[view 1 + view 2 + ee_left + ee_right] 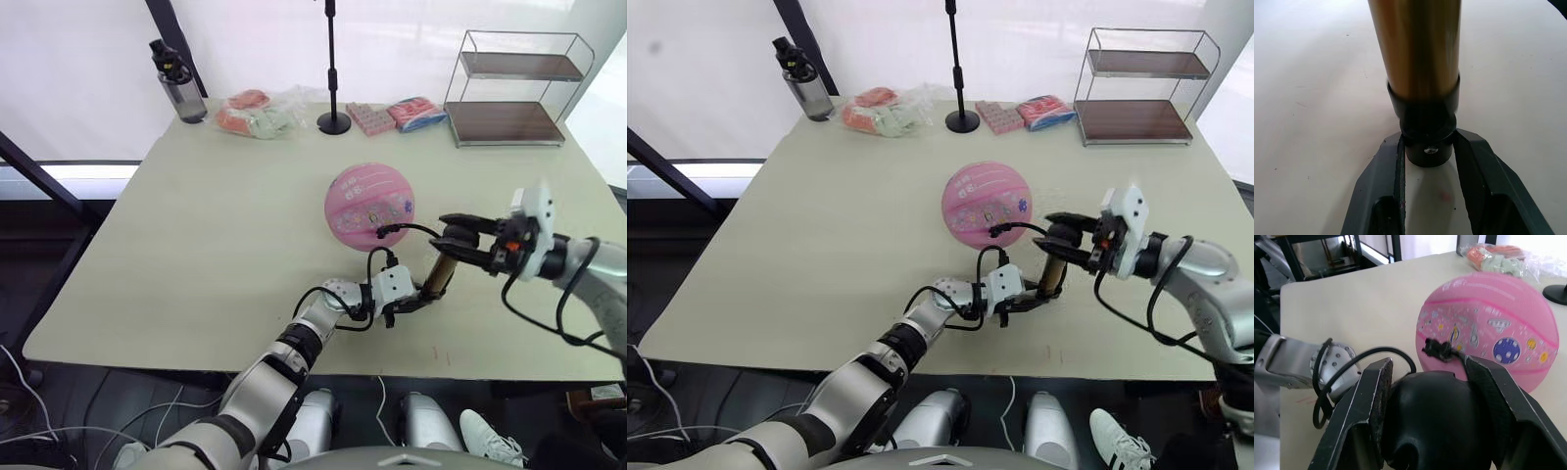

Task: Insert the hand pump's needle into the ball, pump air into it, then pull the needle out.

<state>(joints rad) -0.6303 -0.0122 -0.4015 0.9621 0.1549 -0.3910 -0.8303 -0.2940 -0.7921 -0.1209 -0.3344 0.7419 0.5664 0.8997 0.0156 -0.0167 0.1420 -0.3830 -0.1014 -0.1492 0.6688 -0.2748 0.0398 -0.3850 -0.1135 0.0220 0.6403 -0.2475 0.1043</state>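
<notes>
- The hand pump (pixel 438 277) stands on the worktop (pixel 196 245) just in front of the ball (pixel 369 207), leaning a little, with its long axis running from the base near me up and away toward my right arm.
- My left pincer (pixel 416 298) is narrow and closed on the black bottom cap of the pump; in the left wrist view the two fingers (pixel 1475 171) press this cap from both sides, so the base is fixed.
- My right pincer (pixel 1055 242) grips the black T-handle (pixel 1437 421) at the top of the cylinder; in the right wrist view the handle sits between both fingers.
- The thin black hose (pixel 407 231) makes a loop from the pump to the near side of the ball, and its black fitting (pixel 1437 348) lies against the pink surface.
- I judge the needle is already inside the ball, so the coming move is a stroke along the cylinder's axis; the right arm does it, the left only holds.
- The needle pin itself is hidden under the fitting, so I cannot confirm how deep it sits.
- I cannot make out how far the handle is pulled out.
</notes>
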